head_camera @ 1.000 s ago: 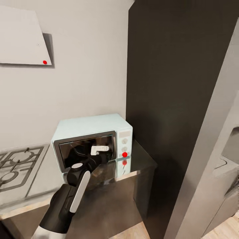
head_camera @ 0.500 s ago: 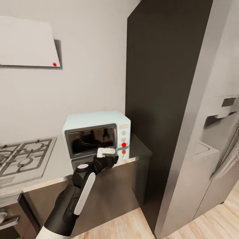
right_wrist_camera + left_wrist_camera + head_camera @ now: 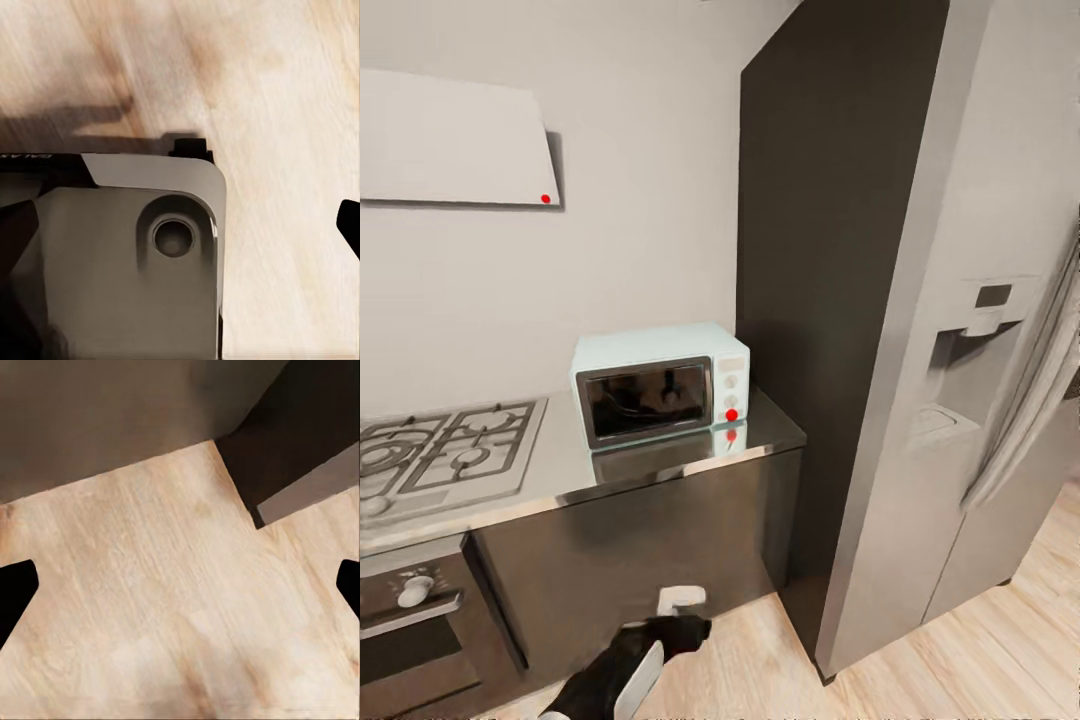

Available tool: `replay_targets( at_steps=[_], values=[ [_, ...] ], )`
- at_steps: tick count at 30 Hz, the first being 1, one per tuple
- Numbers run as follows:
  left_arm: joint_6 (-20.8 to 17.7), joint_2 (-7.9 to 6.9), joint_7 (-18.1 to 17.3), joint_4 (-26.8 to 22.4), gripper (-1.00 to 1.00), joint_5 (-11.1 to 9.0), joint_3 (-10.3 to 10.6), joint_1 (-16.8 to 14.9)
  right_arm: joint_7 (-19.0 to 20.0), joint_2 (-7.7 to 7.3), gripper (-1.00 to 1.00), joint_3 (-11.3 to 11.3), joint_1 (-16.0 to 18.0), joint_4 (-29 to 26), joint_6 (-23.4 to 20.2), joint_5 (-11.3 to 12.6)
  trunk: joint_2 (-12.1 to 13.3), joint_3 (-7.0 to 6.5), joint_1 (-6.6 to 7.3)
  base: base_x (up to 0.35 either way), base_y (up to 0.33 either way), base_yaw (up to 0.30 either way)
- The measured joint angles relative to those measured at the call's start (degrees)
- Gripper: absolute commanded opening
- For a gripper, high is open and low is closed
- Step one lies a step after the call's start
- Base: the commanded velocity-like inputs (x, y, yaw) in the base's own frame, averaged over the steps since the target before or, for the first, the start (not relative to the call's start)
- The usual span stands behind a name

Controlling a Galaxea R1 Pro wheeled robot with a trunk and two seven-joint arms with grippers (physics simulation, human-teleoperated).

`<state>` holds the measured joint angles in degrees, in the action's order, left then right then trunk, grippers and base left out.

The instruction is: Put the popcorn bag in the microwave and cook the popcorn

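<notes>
Mint microwave (image 3: 660, 385) shut on grey countertop (image 3: 760, 435).

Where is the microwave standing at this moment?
In the head view, the microwave stands on the countertop at its right end, between the gas hob and the tall dark cabinet.

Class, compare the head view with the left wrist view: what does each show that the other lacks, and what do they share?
Head view alone: the microwave with its door shut on the countertop, the gas hob, the fridge and the left gripper hanging low. Left wrist view alone: two dark fingertips spread wide apart. Both share the wooden floor and the dark cabinet front.
</notes>
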<state>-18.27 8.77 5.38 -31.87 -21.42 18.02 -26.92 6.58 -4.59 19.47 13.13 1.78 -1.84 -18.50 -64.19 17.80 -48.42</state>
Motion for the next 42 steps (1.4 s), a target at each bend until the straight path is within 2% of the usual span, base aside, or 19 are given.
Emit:
replay_targets(
  at_steps=[4, 6, 7, 8, 9, 10, 13, 16, 18, 20, 22, 27, 42],
  values=[
    [8.41, -0.15, -0.33, 19.90, 1.00, -2.15, -0.19, 0.00, 0.01, -0.04, 1.00, 0.00, 0.00, 0.00, 0.00, 0.00, 0.01, 0.00, 0.01, -0.022, 0.000, 0.000],
    [11.76, -0.31, -0.76, 26.85, 1.00, -2.78, -0.22, 0.03, -0.02, -0.04, 1.00, -0.02, 0.00, 0.00, 0.00, 0.00, 0.01, 0.00, 0.02, -0.004, 0.000, 0.000],
    [14.17, -1.29, -2.06, 29.86, 1.00, -3.02, -0.24, -0.11, -0.02, -0.01, 1.00, -0.05, 0.00, 0.00, 0.00, 0.00, 0.01, 0.00, 0.01, -0.002, 0.000, 0.000],
    [14.92, -2.23, -3.16, 30.67, 1.00, -2.99, -0.23, -0.09, -0.01, -0.02, 1.00, -0.05, 0.00, 0.00, -0.03, 0.00, 0.01, -0.01, 0.01, 0.000, 0.000, 0.000],
    [15.78, -4.76, -8.17, 31.58, 1.00, -3.23, -0.17, 2.03, -0.01, -0.04, 1.00, -0.04, -0.01, -0.01, -0.07, 0.00, 0.00, 0.00, 0.02, 0.000, 0.000, 0.000],
    [16.11, -5.90, -9.53, 31.84, 1.00, -3.30, -0.11, 4.52, 0.01, 0.00, 1.00, -0.07, -0.01, 0.00, -0.08, -0.02, 0.01, 0.01, 0.02, 0.000, 0.000, 0.000],
    [16.79, -7.21, -10.27, 31.92, 1.00, -3.55, -0.14, 8.46, 0.01, -0.02, 1.00, -0.03, 0.00, 0.00, -0.14, -0.02, 0.00, 0.00, 0.02, 0.000, 0.000, 0.000],
    [17.98, -8.50, -10.32, 31.90, 1.00, -5.78, -0.19, 11.64, 0.15, -0.04, 1.00, -0.06, 0.00, -0.03, -0.21, -0.06, 0.01, 0.00, 0.02, 0.000, 0.000, 0.000],
    [19.56, -9.55, -10.26, 31.89, 1.00, -8.64, -0.24, 12.93, 0.13, -0.02, 1.00, -0.08, 0.00, -0.08, -0.52, -0.08, 0.01, -0.01, 0.01, 0.000, 0.000, 0.081],
    [20.24, -9.73, -10.23, 31.86, 1.00, -9.98, -0.23, 13.20, 0.06, -0.05, 1.00, -0.30, 0.00, -0.08, -0.60, -0.14, 0.01, -0.01, 0.02, 0.000, 0.000, 0.224],
    [20.38, -9.74, -10.21, 31.86, 1.00, -10.22, -0.21, 13.30, 0.04, -0.10, 1.00, -0.40, 0.00, -0.08, -0.63, -0.16, 0.00, -0.01, 0.01, 0.000, 0.000, 0.255],
    [20.45, -9.57, -10.22, 31.84, 1.00, -10.26, -0.14, 13.35, -1.33, -0.05, 1.00, -0.53, 0.00, -0.08, -0.35, -0.16, 0.00, -0.01, 0.01, 0.000, 0.000, 0.267],
    [20.46, -9.64, -10.15, 31.78, 1.00, -10.33, -0.17, 13.36, -1.54, 0.05, 1.00, -0.51, 0.00, -0.08, -0.17, -0.16, 0.01, -0.01, 0.02, 0.000, 0.000, 0.269]
  ],
)
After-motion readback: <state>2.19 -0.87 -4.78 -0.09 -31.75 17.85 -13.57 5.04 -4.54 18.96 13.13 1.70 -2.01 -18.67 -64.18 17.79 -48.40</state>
